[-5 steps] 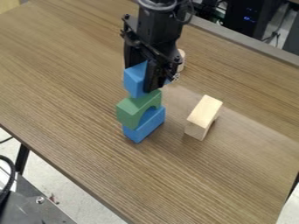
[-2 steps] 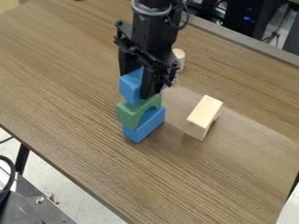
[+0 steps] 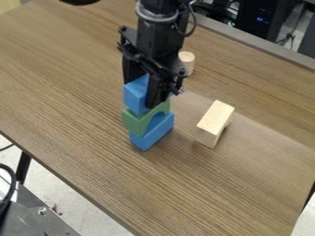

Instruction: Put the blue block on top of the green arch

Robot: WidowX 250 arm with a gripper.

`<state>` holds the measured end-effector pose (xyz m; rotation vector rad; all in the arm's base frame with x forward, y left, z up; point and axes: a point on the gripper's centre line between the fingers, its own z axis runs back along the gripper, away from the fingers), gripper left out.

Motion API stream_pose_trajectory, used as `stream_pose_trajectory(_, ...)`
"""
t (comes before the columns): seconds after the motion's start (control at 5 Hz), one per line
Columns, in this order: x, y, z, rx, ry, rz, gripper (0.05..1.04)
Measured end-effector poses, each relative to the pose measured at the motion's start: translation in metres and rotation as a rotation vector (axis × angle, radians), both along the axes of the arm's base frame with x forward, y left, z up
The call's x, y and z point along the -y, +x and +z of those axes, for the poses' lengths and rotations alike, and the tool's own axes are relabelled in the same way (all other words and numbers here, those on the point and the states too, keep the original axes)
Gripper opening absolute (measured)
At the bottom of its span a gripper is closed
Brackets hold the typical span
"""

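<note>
My gripper (image 3: 140, 95) hangs over the tabletop (image 3: 73, 92), and my jaws are closed on the blue block (image 3: 135, 97). This block is just over the green arch (image 3: 131, 121); whether they touch, I cannot tell. The arch sits on a second blue block (image 3: 145, 141). To the right lies one pale wooden block (image 3: 215, 119); farther stands a pale cylinder (image 3: 188, 60).

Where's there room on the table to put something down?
On the table, bare wood lies left of the green arch in the picture, and below the light wooden block. It's crowded where the arch sits between the lower blue block and the upper blue block in the tool.
</note>
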<state>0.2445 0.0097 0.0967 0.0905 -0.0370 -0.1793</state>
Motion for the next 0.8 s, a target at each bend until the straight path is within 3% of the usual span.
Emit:
stream_pose_trajectory(0.2, -0.0002, -0.0027, -0.0031, -0.007, 0.001, 0.008, 0.57)
stream_pose_trajectory(0.4, -0.0002, -0.0049, -0.0052, -0.008, -0.007, 0.023, 0.642)
stream_pose_trajectory(0.6, 0.0037, -0.0086, -0.0039, 0.009, -0.044, 0.044, 0.886)
stream_pose_trajectory(0.8, 0.0032, -0.0089, -0.001, 0.022, -0.046, 0.058, 1.004)
